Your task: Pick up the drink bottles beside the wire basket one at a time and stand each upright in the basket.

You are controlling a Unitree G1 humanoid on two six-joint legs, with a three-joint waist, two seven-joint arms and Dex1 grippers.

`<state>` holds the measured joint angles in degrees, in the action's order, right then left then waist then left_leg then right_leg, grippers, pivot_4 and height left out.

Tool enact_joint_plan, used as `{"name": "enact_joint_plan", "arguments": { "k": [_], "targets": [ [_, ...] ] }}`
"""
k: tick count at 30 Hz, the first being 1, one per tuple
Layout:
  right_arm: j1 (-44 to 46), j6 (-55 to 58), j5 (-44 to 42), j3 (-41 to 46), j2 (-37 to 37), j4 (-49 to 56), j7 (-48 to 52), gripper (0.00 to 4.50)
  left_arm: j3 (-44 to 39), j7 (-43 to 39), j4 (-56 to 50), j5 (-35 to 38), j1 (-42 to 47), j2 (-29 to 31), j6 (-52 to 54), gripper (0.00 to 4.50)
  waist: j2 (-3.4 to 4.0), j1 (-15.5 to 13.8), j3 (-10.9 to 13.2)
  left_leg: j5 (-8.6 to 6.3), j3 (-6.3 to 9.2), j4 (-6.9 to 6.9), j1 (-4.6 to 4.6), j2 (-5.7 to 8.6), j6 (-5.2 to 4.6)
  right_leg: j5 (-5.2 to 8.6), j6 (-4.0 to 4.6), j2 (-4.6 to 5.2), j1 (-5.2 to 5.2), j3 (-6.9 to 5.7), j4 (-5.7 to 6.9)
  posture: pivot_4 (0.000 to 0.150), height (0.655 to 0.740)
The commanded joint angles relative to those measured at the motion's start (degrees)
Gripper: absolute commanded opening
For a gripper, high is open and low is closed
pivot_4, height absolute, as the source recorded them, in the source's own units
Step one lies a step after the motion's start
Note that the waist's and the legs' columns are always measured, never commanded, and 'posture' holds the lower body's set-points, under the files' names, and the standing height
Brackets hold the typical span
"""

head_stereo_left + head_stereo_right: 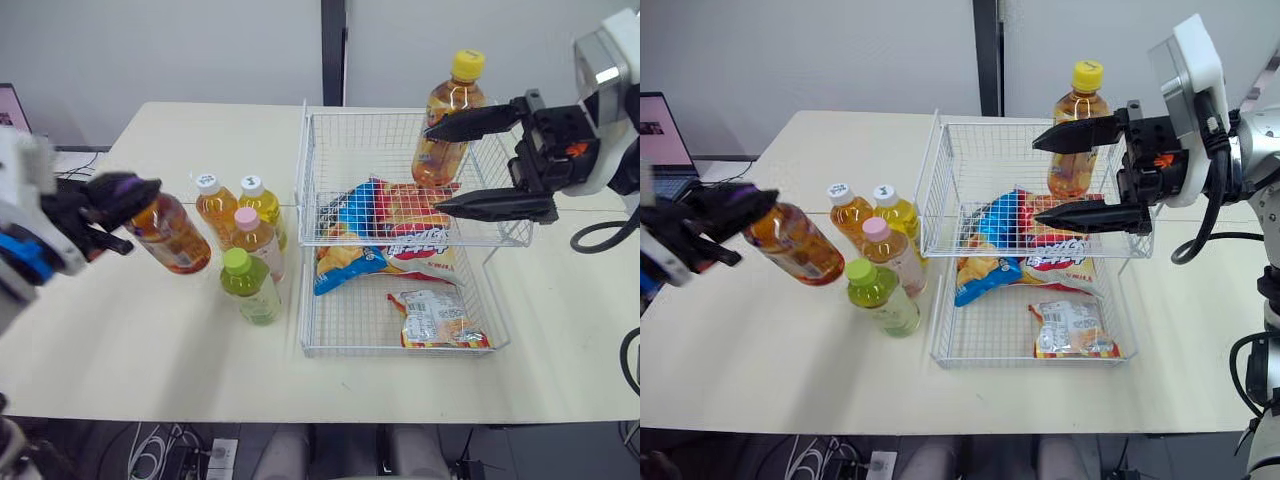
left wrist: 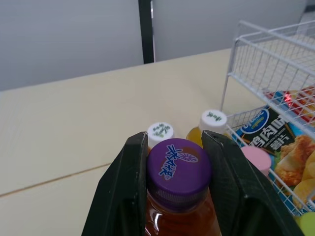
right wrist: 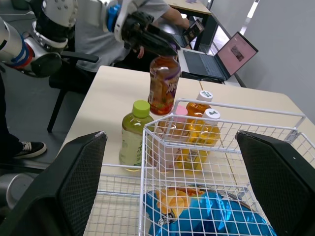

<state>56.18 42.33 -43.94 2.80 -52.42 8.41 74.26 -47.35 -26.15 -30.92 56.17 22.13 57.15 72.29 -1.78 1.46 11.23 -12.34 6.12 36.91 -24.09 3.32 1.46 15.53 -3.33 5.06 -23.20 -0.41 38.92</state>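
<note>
Left eye view, left claw (image 2: 176, 147) gripping purple-capped bottle (image 1: 172, 235), right claw (image 1: 435, 168) spread at basket (image 1: 380, 112)

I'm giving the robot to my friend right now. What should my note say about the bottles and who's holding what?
Left end effector: shut on the purple-capped bottle, held tilted above the table.
Right end effector: open, holding nothing, above the wire basket.
Done: the yellow-capped bottle stands upright in the basket's upper tier.
Left: the held bottle, then four standing beside the basket: left white-capped bottle, right white-capped bottle, pink-capped bottle, green-capped bottle.
</note>
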Motion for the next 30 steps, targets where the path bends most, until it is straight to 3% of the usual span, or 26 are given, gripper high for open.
{"name": "enact_joint_plan", "arguments": {
  "k": [1,7,12,16,20,30],
  "targets": [
    [0.4,-1.58,0.86,2.87,-1.7,-0.52,0.13,4.5,-3.52,-3.82,6.78,4.81,5.79,8.42,0.85,1.31,0.01,0.05,0.01,0.0,0.0,0.0,-0.01,-0.01,0.0,0.0,0.0,-0.01,-0.01,-0.01,0.0,0.15,0.74],
    [-1.56,-2.63,2.46,5.46,-4.39,-1.42,-0.9,4.5,6.11,-11.02,22.77,6.61,18.0,20.78,-3.59,1.31,-0.03,0.19,0.07,0.0,-0.05,-0.1,0.02,-0.01,0.0,0.02,-0.01,-0.03,-0.02,0.02,0.01,0.15,0.74],
    [-4.09,-1.86,2.47,8.21,-6.94,-0.77,-2.05,4.5,21.47,-17.28,31.28,4.28,33.66,22.47,-9.06,1.31,-0.05,0.0,0.1,0.0,-0.14,-0.08,0.0,-0.01,0.0,0.02,-0.02,-0.04,0.0,-0.06,0.01,0.15,0.74],
    [-6.48,0.01,1.33,11.13,-9.55,0.79,-3.6,4.5,34.28,-22.97,38.53,-1.4,50.36,17.35,-11.72,1.31,-0.08,-0.02,0.14,0.0,-0.2,-0.06,-0.08,0.04,0.0,0.03,-0.04,-0.03,-0.03,-0.04,0.01,0.15,0.74],
    [-10.36,2.06,-0.01,15.05,-11.47,3.66,-5.66,4.5,42.14,-29.18,46.43,-7.26,62.6,10.28,-12.74,1.31,-0.07,0.21,0.14,0.0,-0.28,-0.03,-0.18,0.03,0.0,0.04,-0.06,-0.04,-0.09,-0.06,0.03,0.15,0.74],
    [-18.43,6.76,-4.41,23.94,-12.89,10.44,-12.62,4.5,51.6,-43.14,66.19,-20.94,79.27,-7.73,-21.84,1.31,-0.03,0.96,0.18,0.01,-0.4,0.01,-0.29,0.01,-0.01,0.06,-0.09,-0.04,-0.25,0.03,0.09,0.15,0.74]
  ]
}}
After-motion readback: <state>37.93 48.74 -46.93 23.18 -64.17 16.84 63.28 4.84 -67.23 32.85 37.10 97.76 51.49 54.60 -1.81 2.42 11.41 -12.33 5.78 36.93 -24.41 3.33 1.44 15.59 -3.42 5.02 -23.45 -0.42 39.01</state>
